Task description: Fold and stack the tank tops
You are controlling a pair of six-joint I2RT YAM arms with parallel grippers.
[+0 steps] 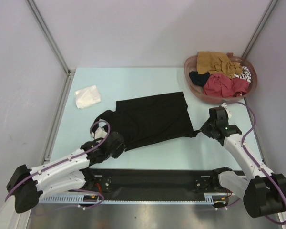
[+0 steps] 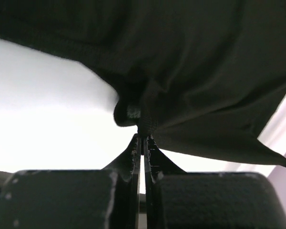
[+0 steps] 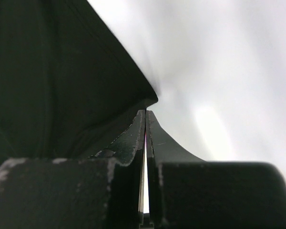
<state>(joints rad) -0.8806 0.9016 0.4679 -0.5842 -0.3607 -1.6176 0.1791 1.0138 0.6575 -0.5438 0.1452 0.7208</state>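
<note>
Top external view shows the black tank top (image 1: 152, 119) as the largest garment. It is spread nearly flat and slightly askew in the middle of the pale desk (image 1: 133, 78), with soft wrinkles across it and its narrower end toward the left. At the far right, a round reddish-brown basket (image 1: 192, 87) holds a heap of cloth: a mustard-brown tank top (image 1: 214, 61) on top, a red tank top (image 1: 224, 86) in front of it, and a striped tank top (image 1: 245, 74) at the right rim. The white tank top (image 1: 87, 97) lies as a small compact bundle at the left, well apart from the black one.

In the left wrist view, the left tool (image 2: 142, 137) has its jaws pressed together on a bunched bit of the black top's near-left edge. In the right wrist view, the right tool (image 3: 146, 113) is clamped on the near-right corner, which the top view shows drawn out to a point.

From above, the left wrist housing covers its own fingertips. The basket garments overlap, so their outlines cannot be told. A dark piece under the mustard one cannot be identified.
</note>
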